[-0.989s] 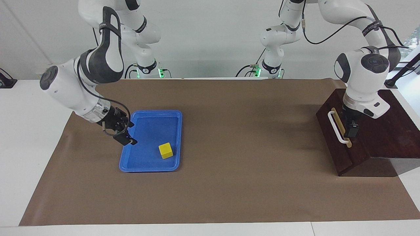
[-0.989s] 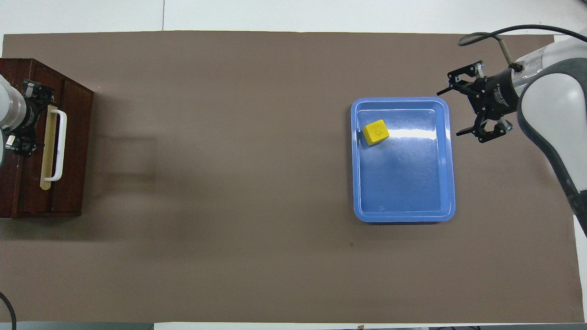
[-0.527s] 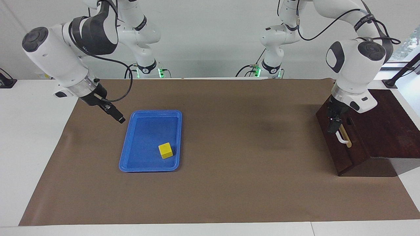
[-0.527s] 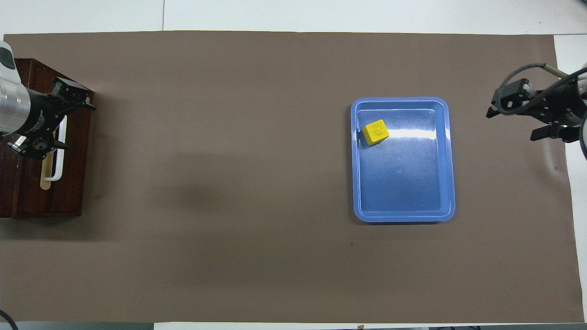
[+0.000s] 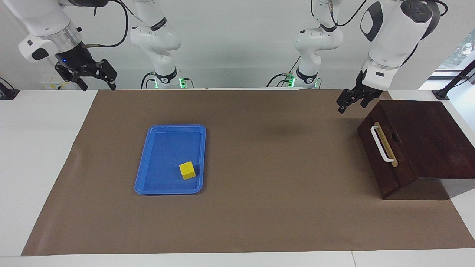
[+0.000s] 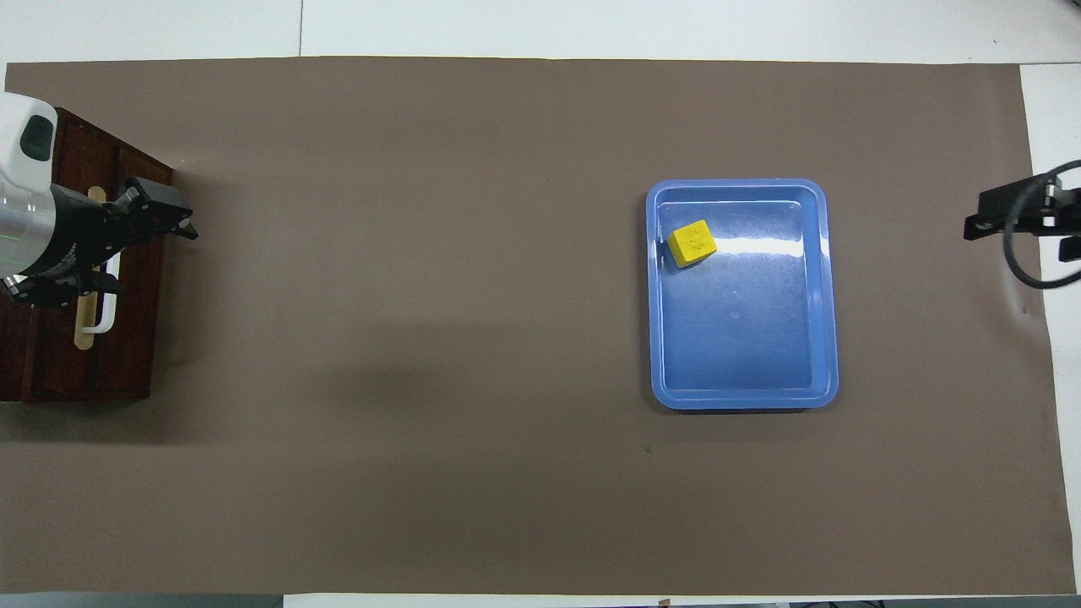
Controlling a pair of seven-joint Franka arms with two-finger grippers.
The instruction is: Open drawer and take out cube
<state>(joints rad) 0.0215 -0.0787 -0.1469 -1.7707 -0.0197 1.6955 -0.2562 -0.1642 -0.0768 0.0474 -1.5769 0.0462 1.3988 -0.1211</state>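
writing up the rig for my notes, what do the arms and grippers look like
Both arms are glossy white, rounded segments with dark grey joint caps and black bands, and a silver ring at each wrist. Black cables loop along them, and green lights glow at the bases. The left gripper and right gripper are black, skeletal linkages with two thin fingers; a small blue light shows above the right one.

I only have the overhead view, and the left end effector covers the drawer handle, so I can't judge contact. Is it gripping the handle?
Observer: No. The left end effector hangs open in the air, clear of the white handle.
Operator: Is the drawer open?
Observer: No, the drawer front sits flush with the box.
Operator: And the right end effector?
Observer: The right end effector is raised, open and empty, above the table edge.
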